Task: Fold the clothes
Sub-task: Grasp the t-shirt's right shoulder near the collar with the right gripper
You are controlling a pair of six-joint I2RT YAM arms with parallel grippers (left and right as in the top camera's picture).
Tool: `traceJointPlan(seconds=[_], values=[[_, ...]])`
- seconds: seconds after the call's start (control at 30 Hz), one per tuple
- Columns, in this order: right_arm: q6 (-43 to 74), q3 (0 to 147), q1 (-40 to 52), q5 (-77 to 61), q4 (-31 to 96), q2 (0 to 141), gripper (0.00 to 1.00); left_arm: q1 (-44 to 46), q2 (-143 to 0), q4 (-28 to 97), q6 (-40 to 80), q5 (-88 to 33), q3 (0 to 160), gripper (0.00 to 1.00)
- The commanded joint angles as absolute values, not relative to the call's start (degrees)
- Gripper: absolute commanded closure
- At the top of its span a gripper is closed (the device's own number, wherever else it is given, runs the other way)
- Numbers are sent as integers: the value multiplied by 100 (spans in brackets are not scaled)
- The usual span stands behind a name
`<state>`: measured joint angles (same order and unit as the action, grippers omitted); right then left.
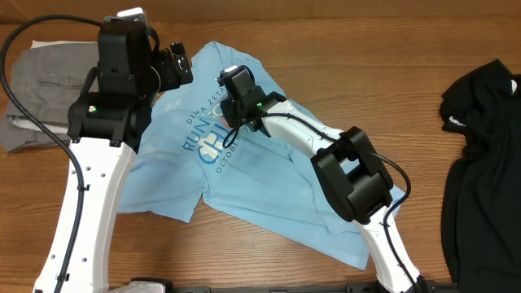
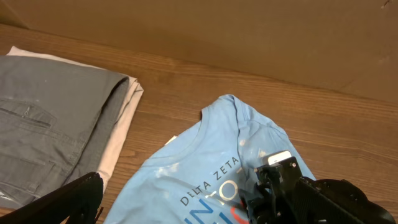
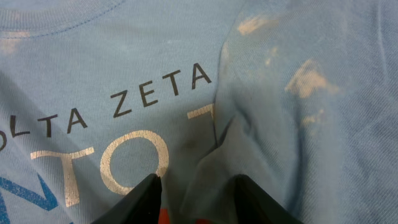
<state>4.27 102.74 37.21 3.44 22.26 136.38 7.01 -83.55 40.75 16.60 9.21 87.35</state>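
Right claw point(image 3: 196, 200) stands half closed, its two black fingers point(image 3: 142, 200) pressed down onto the chest of the light blue shirt point(image 1: 244, 191) with a raised fold of the cloth bunched between them, but it is opening, not pinching the shirt. Left claw point(image 1: 182, 65) hangs spread wide with nothing in it, over the shirt's edge on the side toward the grey trousers point(image 1: 41, 81), close to the collar point(image 2: 219, 119). Both arms reach over a brown wooden table point(image 1: 342, 49). The shirt lies face up across the middle of it, rumpled and slightly skewed, collar toward the far edge and hem toward the robot's base. A black garment point(image 1: 480, 155) is heaped at the right end, well apart from the shirt. The grey trousers lie folded at the far left end on top of a white cloth point(image 2: 122, 130), near the shirt's sleeve but not touching it. On the chest, dark letters read "ZETA" point(image 3: 163, 87), with larger white and blue letters below them and a bit of orange-red showing between the right claw's fingers. Pale smudges point(image 3: 306, 78) mark the cloth just beside the raised fold.
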Motion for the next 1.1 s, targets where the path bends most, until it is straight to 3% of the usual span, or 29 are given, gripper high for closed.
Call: traceJointPlan(seconds=[0.0, 0.6, 0.9, 1.07], values=[[460, 10259, 3712, 401, 2185, 13677, 53, 679, -8315, 4053, 1717, 897, 8694, 0], [480, 10259, 3712, 403, 2281, 13828, 53, 679, -8315, 4053, 1717, 897, 8694, 0], [480, 10261, 3710, 403, 2274, 13830, 75, 679, -8315, 4053, 1717, 897, 8694, 0], [480, 10350, 3710, 403, 2257, 13826, 93, 679, -8315, 4051, 1717, 897, 8694, 0]])
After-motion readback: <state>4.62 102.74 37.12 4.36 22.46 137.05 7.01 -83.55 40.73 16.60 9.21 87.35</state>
